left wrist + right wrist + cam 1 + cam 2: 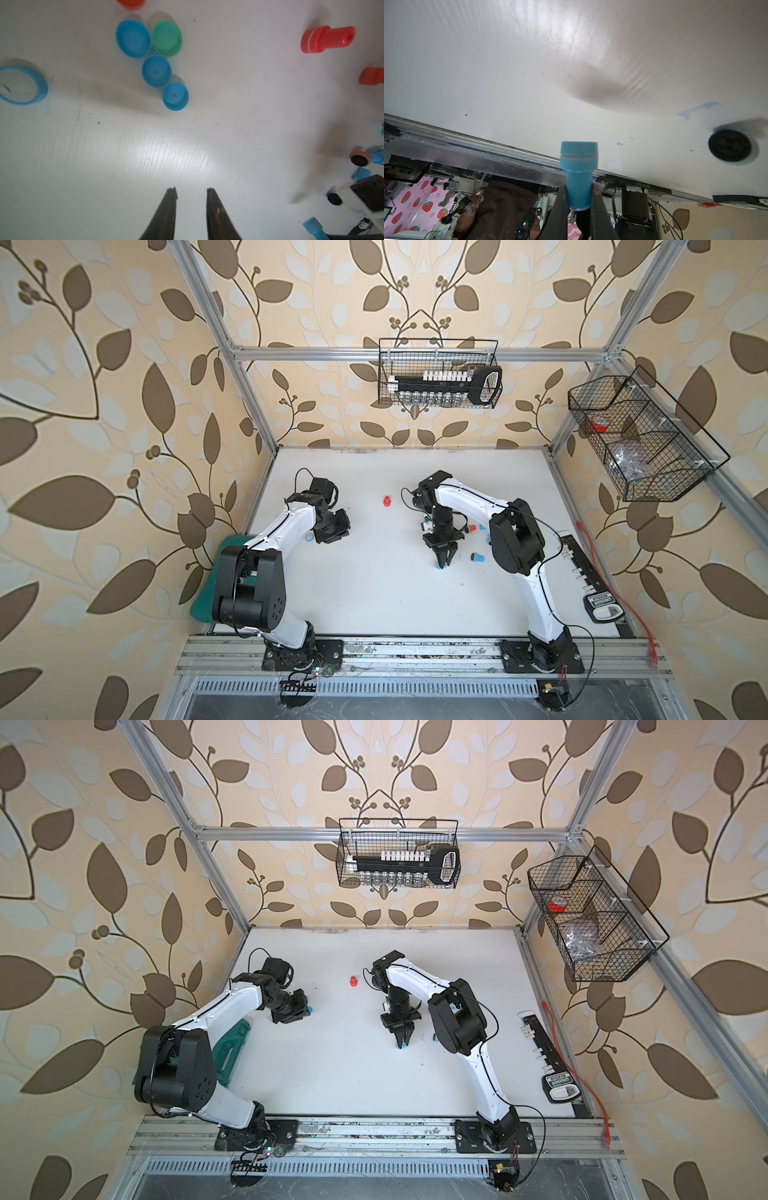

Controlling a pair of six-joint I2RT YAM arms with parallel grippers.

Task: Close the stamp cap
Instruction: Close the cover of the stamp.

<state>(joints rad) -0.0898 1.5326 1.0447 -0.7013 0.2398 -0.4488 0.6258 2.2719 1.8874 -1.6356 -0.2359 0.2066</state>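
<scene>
Two wire baskets hang from the frame. The rear basket (384,377) holds a black rack (432,385) with white pieces and a row of small bottles. The side basket (665,485) holds a red tape roll (599,423) in one compartment and a clear plastic bag (627,462) in the next. The right gripper (579,199) is clamped on the narrow handle of the blue stamp (579,172) and holds it above the table (374,601), roughly mid-depth, near the right arm. A blue cap (579,148) sits on the stamp's wide end; a pale band shows at the seam, so full seating cannot be confirmed. The left gripper (191,190) has its fingers part open with nothing between them, and it hangs over bare table. A broad bare stretch of table lies between the two arms and extends to the front rail. A red stamp (387,501) stands alone toward the rear. Loose caps (156,70), blue and one green, cluster touching one another near the left gripper; in both top views the left wrist hides most of them. More stamps (478,558) lie close to the right arm's elbow, partly covered by it. A black-faced stamp (730,145) in the right wrist view is blurred. A black strip (582,568) and an orange cable (611,572) run along the table's right edge.
</scene>
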